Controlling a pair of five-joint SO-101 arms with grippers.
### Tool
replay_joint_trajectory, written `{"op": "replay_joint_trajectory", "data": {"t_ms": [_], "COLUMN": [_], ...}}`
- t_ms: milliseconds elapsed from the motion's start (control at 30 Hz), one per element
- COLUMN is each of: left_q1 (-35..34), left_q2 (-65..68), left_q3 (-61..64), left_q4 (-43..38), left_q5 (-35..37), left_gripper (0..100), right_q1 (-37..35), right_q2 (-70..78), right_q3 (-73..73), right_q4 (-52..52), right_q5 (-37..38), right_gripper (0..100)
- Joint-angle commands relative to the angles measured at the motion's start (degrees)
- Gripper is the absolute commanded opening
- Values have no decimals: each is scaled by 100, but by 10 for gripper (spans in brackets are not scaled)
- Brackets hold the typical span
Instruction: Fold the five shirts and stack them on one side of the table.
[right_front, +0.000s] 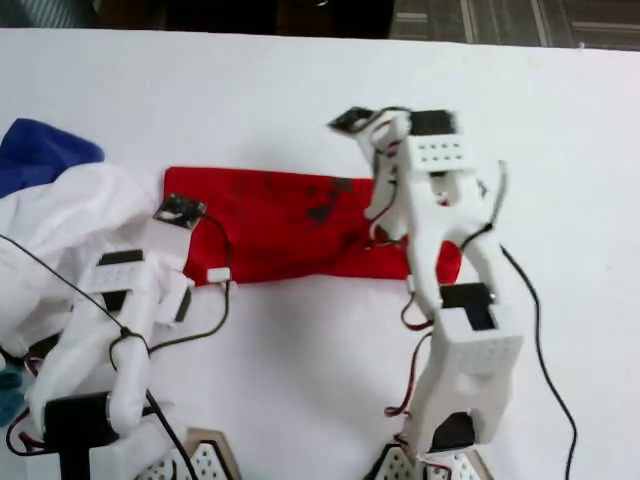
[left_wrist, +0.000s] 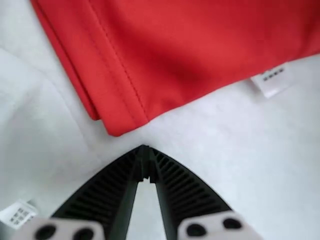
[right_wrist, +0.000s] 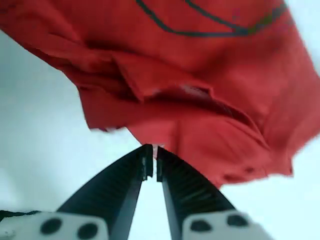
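A red shirt (right_front: 290, 225) lies folded into a long strip across the middle of the table. My left gripper (left_wrist: 145, 172) is shut and holds nothing; it sits just short of the strip's near left corner (left_wrist: 117, 127), beside a white label (left_wrist: 272, 82). In the high view the left gripper (right_front: 186, 278) is at that same corner. My right gripper (right_wrist: 151, 167) is shut, its tips at the crumpled edge of the red shirt (right_wrist: 200, 100). From above, the right gripper (right_front: 380, 232) hangs over the strip's right part.
A heap of white shirts (right_front: 70, 215) with a blue shirt (right_front: 40, 150) on its far side lies at the table's left edge, partly under the left arm. White fabric with a label (left_wrist: 17, 215) lies beside the left gripper. Cables trail from both arms.
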Motion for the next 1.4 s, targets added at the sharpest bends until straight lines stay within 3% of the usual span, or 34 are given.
{"op": "replay_joint_trajectory", "data": {"t_ms": [0, 367, 633, 767, 1000, 1367], "left_q1": [-44, -44, -44, -44, -44, -44], "left_q2": [-132, -132, -132, -132, -132, -132], "left_q3": [4, 13, 13, 13, 13, 13], "left_q4": [-114, -114, -114, -114, -114, -114], "left_q5": [18, 26, 26, 26, 0, 0], "left_gripper": [28, 28, 28, 28, 28, 28], "right_q1": [-295, -462, -321, 189, 998, 1824], "right_q2": [215, 514, -127, -866, -1165, -1130], "right_q3": [-229, -237, -229, -220, 615, 2400], "right_q4": [-444, -2035, -1771, -1262, -840, -3442], "right_q5": [-343, -1521, -2048, -1960, -747, -211], "right_gripper": [19, 19, 19, 19, 19, 19]}}
